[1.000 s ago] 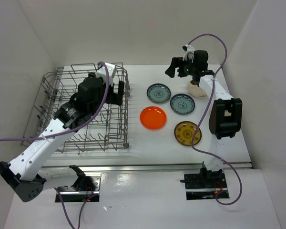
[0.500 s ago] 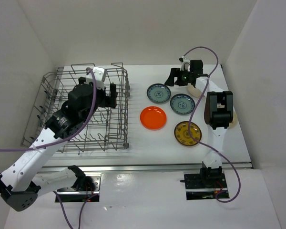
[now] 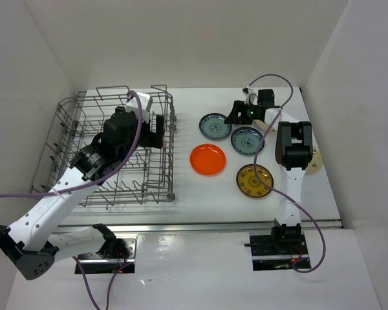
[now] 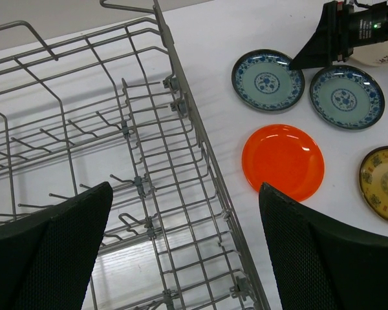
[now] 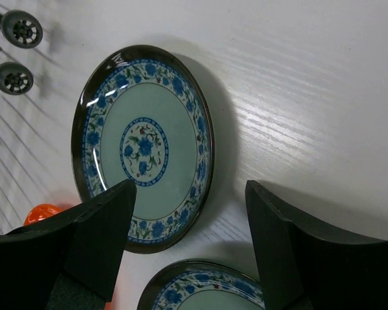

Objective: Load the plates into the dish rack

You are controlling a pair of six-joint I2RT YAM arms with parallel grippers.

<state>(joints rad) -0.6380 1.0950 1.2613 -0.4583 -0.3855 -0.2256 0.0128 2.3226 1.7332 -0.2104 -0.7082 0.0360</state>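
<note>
The grey wire dish rack (image 3: 84, 152) stands at the left with no plates in it. My left gripper (image 3: 156, 129) hovers open and empty over its right side (image 4: 149, 181). Two blue-green plates (image 3: 215, 126) (image 3: 247, 140), an orange plate (image 3: 207, 159) and a yellow-brown plate (image 3: 254, 180) lie flat on the table. My right gripper (image 3: 236, 114) is open and low at the far blue-green plate (image 5: 145, 145), with its jaws either side of the plate's near rim. A cream plate (image 3: 315, 160) peeks out right of the right arm. Another cream plate (image 4: 385, 58) lies behind the right gripper.
The second blue-green plate (image 5: 207, 290) lies just below the right gripper's fingers. The rack's right wall (image 4: 200, 142) stands between the left gripper and the plates. White enclosure walls close in the left, back and right.
My right gripper has come almost straight down to the far blue-green plate. My left gripper has shifted slightly over the rack.
</note>
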